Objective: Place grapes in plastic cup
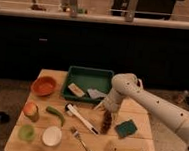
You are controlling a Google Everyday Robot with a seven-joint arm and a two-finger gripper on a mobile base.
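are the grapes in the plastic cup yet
Out. The grapes are just below the gripper beside the green sponge, across the table from the plastic cup at front left.

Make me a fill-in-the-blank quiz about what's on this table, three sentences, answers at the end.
1. The gripper hangs just above the dark ____, beside the green sponge.
2. The plastic cup stands just left of the white ____.
3. The large green ____ lies behind the gripper.

Missing words: grapes; bowl; tray.
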